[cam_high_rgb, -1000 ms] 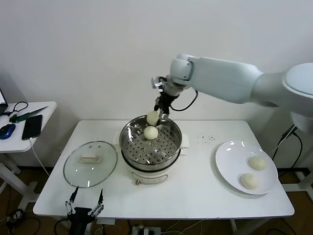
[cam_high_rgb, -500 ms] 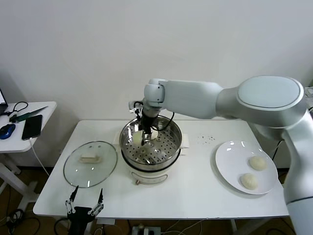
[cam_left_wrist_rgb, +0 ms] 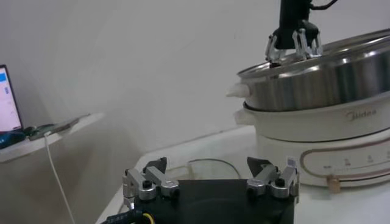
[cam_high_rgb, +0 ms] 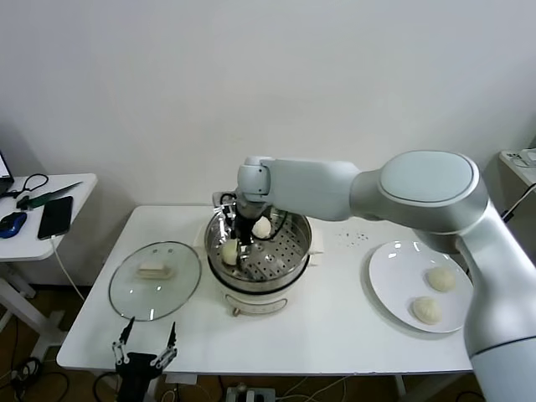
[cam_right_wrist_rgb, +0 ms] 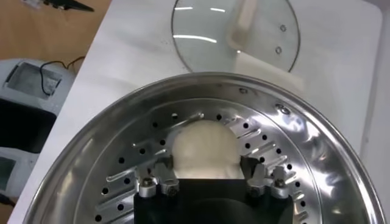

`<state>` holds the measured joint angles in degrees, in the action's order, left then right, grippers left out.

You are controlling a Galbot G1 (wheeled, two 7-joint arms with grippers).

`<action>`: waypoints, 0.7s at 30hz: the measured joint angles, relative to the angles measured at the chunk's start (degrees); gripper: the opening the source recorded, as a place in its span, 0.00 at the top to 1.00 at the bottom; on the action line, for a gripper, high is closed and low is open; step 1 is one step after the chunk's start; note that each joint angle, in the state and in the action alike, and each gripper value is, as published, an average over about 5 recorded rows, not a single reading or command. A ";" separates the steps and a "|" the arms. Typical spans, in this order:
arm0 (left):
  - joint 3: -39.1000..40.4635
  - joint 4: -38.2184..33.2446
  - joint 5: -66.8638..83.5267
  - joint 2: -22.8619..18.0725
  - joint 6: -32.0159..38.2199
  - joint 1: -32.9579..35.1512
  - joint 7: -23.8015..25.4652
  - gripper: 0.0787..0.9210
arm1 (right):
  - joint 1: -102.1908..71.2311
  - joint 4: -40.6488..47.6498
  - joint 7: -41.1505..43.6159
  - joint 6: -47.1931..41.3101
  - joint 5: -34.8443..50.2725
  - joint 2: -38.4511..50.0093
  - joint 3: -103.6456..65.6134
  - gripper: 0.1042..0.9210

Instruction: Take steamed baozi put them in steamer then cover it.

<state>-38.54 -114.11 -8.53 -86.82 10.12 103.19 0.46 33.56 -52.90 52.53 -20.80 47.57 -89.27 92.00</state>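
The right gripper (cam_right_wrist_rgb: pixel 210 182) has just opened its fingers, dropping a second baozi (cam_right_wrist_rgb: pixel 205 149) onto the steamer (cam_high_rgb: pixel 260 255) tray, two remaining on the plate (cam_high_rgb: pixel 385 272); left gripper (cam_left_wrist_rgb: pixel 210 182) idles open

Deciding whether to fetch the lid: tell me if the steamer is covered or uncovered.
Uncovered. The steamer shows its perforated tray with two baozi inside, and the cover lies flat on the table on its left side.
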 measured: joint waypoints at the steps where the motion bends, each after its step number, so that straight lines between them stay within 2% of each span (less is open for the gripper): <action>1: -0.01 0.00 0.00 0.01 0.00 -0.02 0.00 0.12 | 0.06 -0.11 0.06 0.00 -0.08 0.17 -0.15 0.13; 12: -0.01 -0.23 0.00 0.02 -0.12 -0.02 0.03 0.12 | 4.76 -4.33 3.00 2.24 -1.66 5.92 -1.11 0.12; 21: -0.11 -0.21 -0.03 -0.02 -0.38 -0.34 0.08 0.12 | 11.52 -11.63 6.36 4.67 -4.13 17.77 -0.37 0.12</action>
<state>-38.65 -114.32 -8.56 -86.84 9.74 102.85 0.54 45.09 -64.53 58.89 -16.13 43.43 -71.50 91.63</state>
